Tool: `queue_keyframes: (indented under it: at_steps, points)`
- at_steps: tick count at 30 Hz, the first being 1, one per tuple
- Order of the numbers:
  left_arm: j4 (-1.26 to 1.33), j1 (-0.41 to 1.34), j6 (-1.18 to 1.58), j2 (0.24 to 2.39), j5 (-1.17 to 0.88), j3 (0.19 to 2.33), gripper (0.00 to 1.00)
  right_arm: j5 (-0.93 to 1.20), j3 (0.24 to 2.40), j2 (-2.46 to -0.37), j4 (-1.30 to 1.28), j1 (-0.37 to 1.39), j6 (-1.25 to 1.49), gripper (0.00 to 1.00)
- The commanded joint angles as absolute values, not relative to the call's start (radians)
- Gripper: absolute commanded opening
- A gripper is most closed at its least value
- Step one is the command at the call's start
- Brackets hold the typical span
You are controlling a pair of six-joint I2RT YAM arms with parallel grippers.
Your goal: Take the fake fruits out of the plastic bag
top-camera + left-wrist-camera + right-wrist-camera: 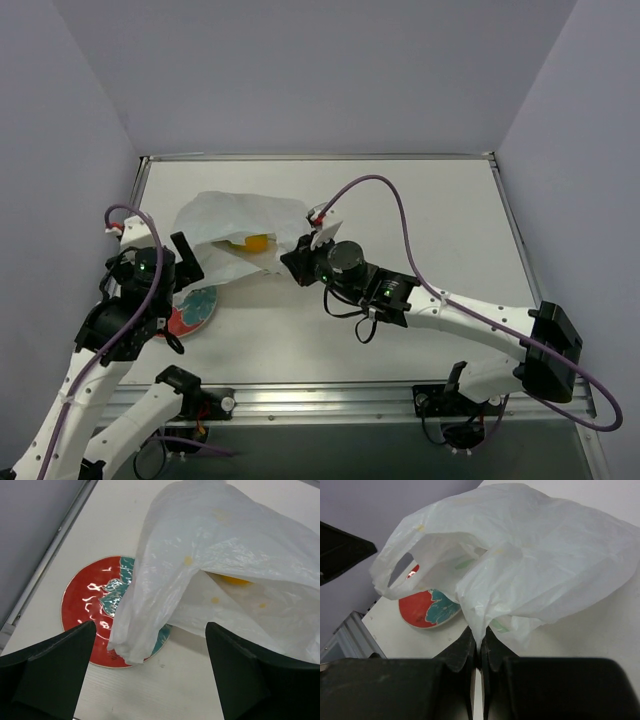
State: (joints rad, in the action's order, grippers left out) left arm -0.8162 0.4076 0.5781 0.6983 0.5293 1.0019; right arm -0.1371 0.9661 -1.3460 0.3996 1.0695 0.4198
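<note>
**Item: plastic bag (pixel 240 232), with contents**

- Location: the bag is raised off the table (pixel 440 210), on the far side of the plate (pixel 195 308). One slack corner hangs in the air above the plate.
- Material: thin, crinkled, translucent white film. It is judged very light, limp and slippery. It will fold and slide rather than hold a shape, and a hard pull could stretch or tear it.
- Contents: one fake fruit (pixel 251 241), yellow-orange and glossy, is seen through the mouth, above and beyond the plate. Any other fruit is hidden by the film. The fruit is judged rigid, smooth and light. It is likely to roll once freed and to slip from a shallow pinch.
- Right gripper (pixel 300 262): its fingers are closed tight on a gathered fold at the bag's edge, on the side away from the plate. The bag is held up by this pinch.
- Left gripper (pixel 185 258): its fingers are spread wide and nothing is held. It is poised directly over the plate and faces the bag's open side.
- Handling advice: the film is best taken at a bunched fold or a handle loop, never at a single flat layer. The fruit is best taken across its widest part, with the fingers passed through the mouth. Otherwise it may be tipped out toward the plate by lifting the closed end.
</note>
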Motion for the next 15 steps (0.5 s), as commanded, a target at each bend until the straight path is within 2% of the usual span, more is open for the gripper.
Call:
queue_keyframes:
  at_steps: [1,6,8,11,14,15]
  points:
    - [-0.855,0.397,0.554,0.684,0.585,1.019,0.90,-0.163,0.948,-1.312,0.411,1.031,0.405,0.00]
    - [-0.804,0.361,0.560,0.819,0.545,0.957,0.90,-0.137,0.956,-1.325,0.413,1.008,0.405,0.00]
    - [-0.740,0.240,0.545,0.877,0.447,0.943,0.86,-0.130,0.969,-1.339,0.419,1.005,0.399,0.00]
    - [-0.617,0.152,0.548,0.992,0.299,0.968,0.67,-0.114,1.005,-1.358,0.417,0.979,0.390,0.00]
    - [-0.606,0.143,0.537,1.103,0.287,1.058,0.35,-0.077,1.061,-1.380,0.420,0.937,0.376,0.00]
    - [-0.580,0.143,0.528,1.118,0.276,1.096,0.16,-0.063,1.093,-1.388,0.420,0.927,0.376,0.00]
